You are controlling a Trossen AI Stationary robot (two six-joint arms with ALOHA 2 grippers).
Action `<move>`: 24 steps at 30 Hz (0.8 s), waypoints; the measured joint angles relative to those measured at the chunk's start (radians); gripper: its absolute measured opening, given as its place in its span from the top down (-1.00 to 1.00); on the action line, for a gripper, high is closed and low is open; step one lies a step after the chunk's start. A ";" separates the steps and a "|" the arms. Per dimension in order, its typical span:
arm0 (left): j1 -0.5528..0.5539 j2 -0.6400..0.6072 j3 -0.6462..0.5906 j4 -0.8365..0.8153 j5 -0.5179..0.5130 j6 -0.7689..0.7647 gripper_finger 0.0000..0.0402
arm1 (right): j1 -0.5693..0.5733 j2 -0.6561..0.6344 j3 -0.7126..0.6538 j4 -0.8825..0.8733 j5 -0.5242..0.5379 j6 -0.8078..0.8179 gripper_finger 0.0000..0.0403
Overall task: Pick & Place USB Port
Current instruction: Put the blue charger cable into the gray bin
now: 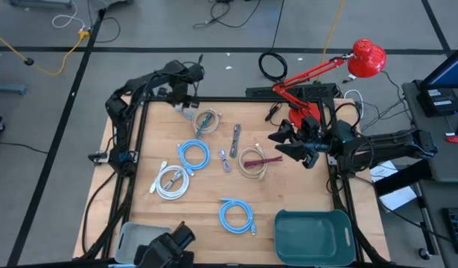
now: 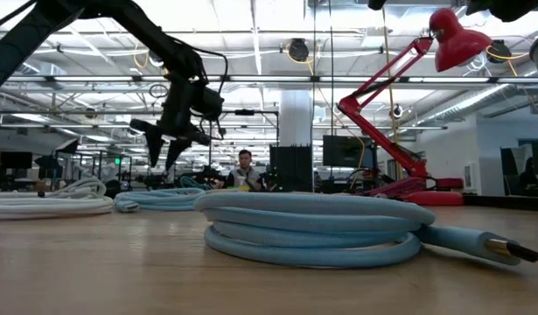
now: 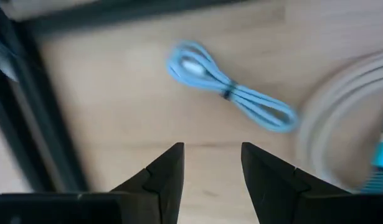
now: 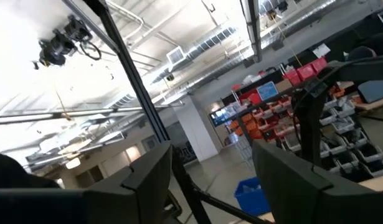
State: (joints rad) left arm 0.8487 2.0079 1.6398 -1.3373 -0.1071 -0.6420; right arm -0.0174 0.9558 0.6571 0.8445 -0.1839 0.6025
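We are at the approach step: our left gripper point(image 3: 211, 177) hovers above the table's point(image 1: 288, 199) far left corner, jaws released and empty, over a small light-blue cable point(image 3: 231, 94). Our right gripper point(image 1: 288, 141) waits raised at the right edge, jaws parted. Next comes lowering to straddle the cable, then carrying it toward the teal bin point(image 1: 315, 236).

A grey floor point(image 1: 35, 112) marked with black tape lines point(image 1: 74, 78) surrounds the wooden tabletop point(image 1: 206, 190). Exposed ceiling ducts point(image 4: 210, 40) run overhead. A red articulated desk lamp point(image 1: 365, 58) stands at the tabletop's far edge.
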 joint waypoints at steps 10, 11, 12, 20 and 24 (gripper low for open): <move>-0.046 0.000 0.000 0.155 0.055 -0.565 0.26 | 0.000 0.000 0.000 0.076 -0.111 0.117 -0.06; -0.048 0.000 0.000 0.151 0.032 -0.606 0.30 | 0.000 -0.002 0.000 0.078 -0.128 0.134 -0.06; -0.048 0.000 0.000 0.143 0.009 -0.647 0.34 | 0.000 -0.006 0.000 0.076 -0.144 0.154 -0.06; -0.022 0.015 0.000 0.167 0.024 -0.732 0.53 | 0.025 -0.022 0.000 0.072 -0.215 0.192 -0.06; -0.018 0.028 -0.002 0.129 0.028 -0.702 0.51 | 0.026 -0.023 0.000 0.064 -0.267 0.195 -0.05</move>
State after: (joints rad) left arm 0.8307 2.0362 1.6375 -1.2079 -0.0795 -1.3438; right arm 0.0090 0.9333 0.6571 0.9081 -0.4509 0.7974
